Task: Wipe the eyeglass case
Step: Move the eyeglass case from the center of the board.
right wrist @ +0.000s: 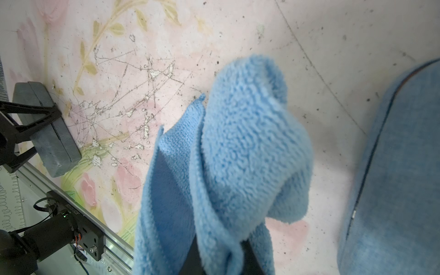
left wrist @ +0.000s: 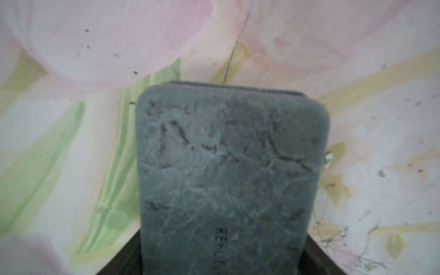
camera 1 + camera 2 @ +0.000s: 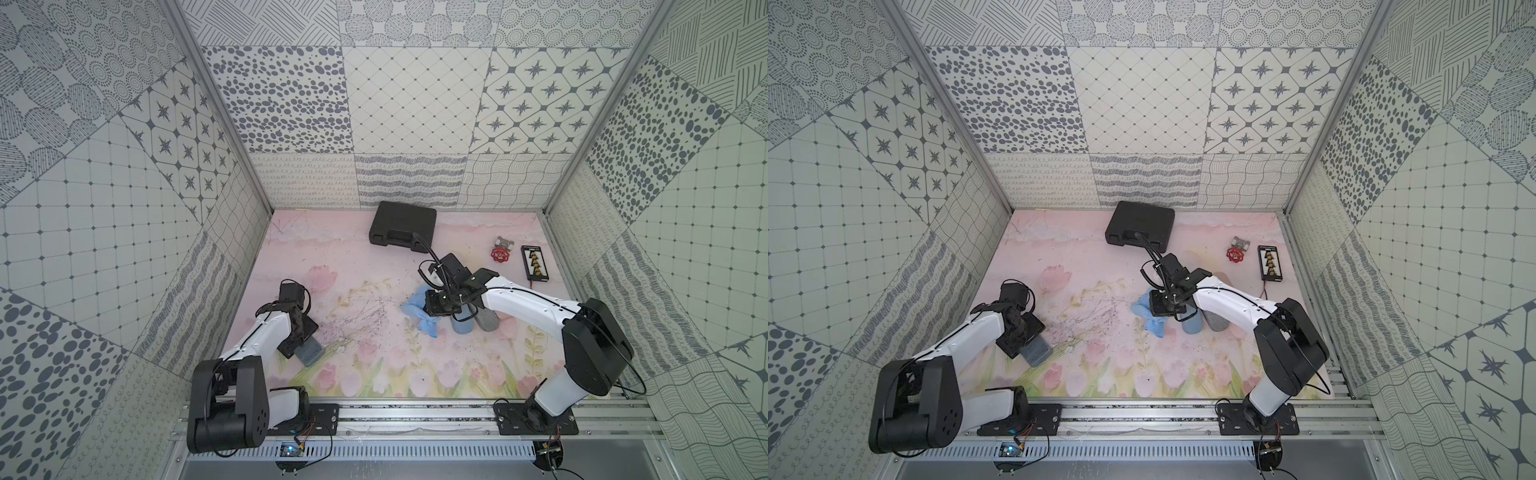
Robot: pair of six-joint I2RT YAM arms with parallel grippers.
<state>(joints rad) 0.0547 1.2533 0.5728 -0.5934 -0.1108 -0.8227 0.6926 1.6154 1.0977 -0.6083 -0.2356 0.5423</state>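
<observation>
The eyeglass case is a dark grey, worn, rounded rectangle lying on the flowered mat near the front left. My left gripper has its black fingers at the case's two long sides, closing on it; the case fills the left wrist view. Right of the middle, my right gripper is shut on a light blue cloth, which hangs bunched from the jaws just above the mat. The right wrist view also shows the case, far off.
A blue fabric case and a grey pouch lie under the right arm. At the back are a black hard case, a red valve and a black board. The mat's middle is scratched.
</observation>
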